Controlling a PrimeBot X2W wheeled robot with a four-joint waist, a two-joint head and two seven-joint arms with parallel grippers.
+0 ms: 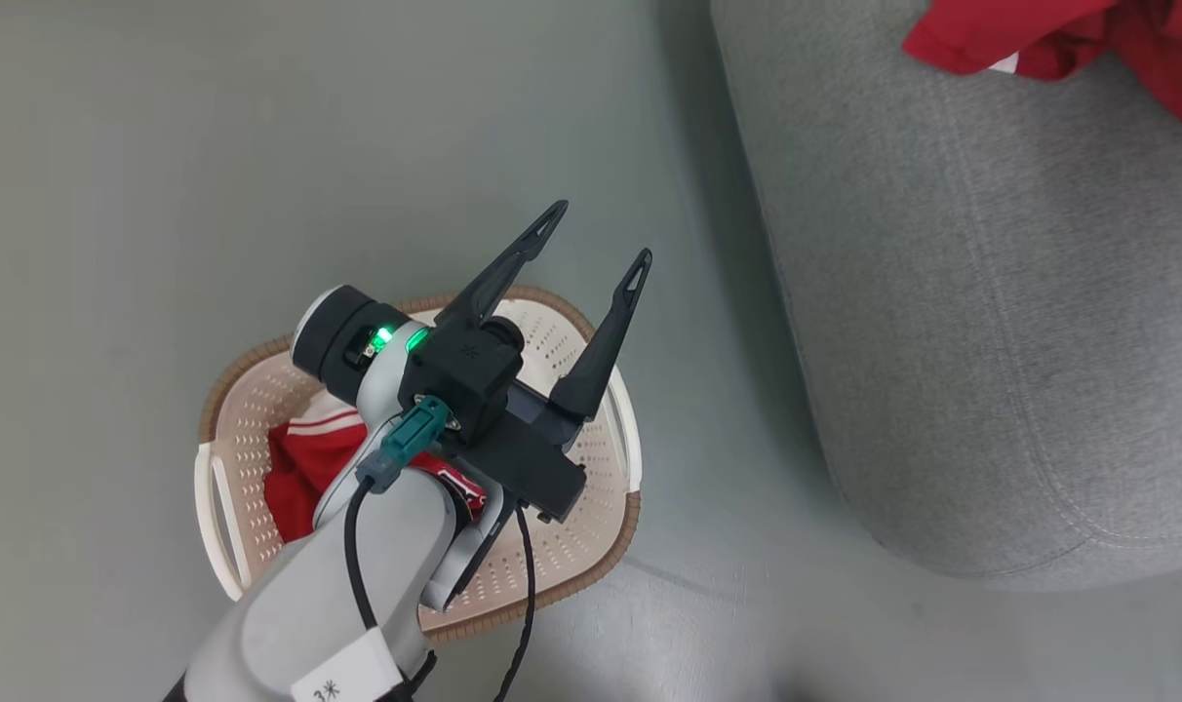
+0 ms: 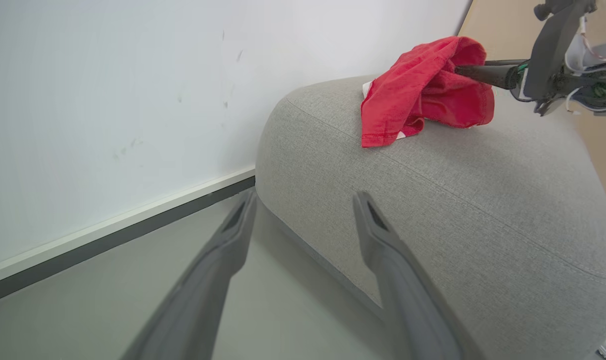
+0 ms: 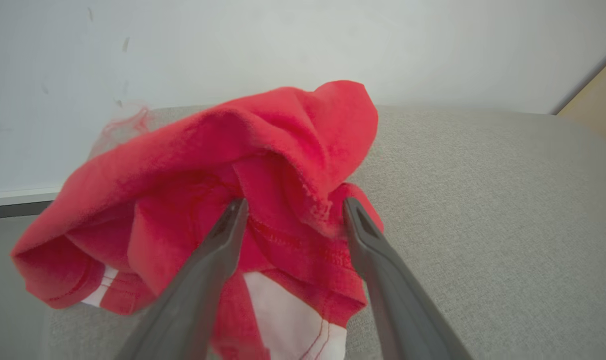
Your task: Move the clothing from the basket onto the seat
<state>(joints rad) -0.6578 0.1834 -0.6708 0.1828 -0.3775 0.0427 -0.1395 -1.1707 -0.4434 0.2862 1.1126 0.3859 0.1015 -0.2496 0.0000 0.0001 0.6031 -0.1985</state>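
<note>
Two red garments, thin and limp, likely light; should bunch and drape, so pinch raised fold or hem. Plain garment [image 3: 293, 150], white trim, crumpled on sofa [image 1: 991, 341]; right gripper [image 3: 294, 205] fingers apart astride it, seemingly not pinching. Striped garment [image 1: 308, 458] lies in basket [image 1: 591, 546], partly hidden by arm. Left gripper [image 1: 601, 231] spread wide above basket, empty.
</note>
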